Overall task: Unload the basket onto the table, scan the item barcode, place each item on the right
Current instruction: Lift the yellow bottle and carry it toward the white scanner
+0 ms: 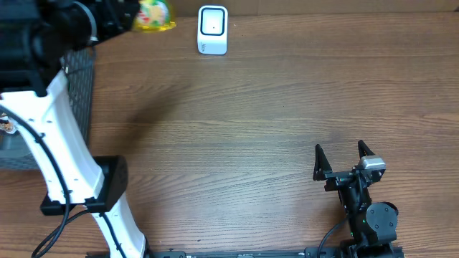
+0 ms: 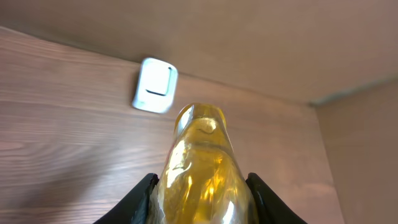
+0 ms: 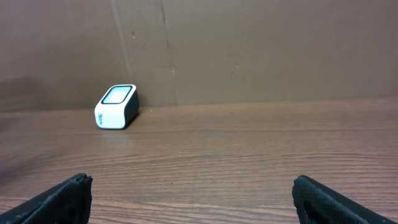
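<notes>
The left gripper reaches to the far left part of the table. Its jaws are closed on a yellow see-through item, with one finger on each side of it. The item points toward the white scanner; it is high above the table, well away from the scanner. The right gripper sits at the near right side, its jaws wide apart and holding nothing. A dark mesh basket stands at the left edge, partly under the left arm. What lies in it I cannot tell.
</notes>
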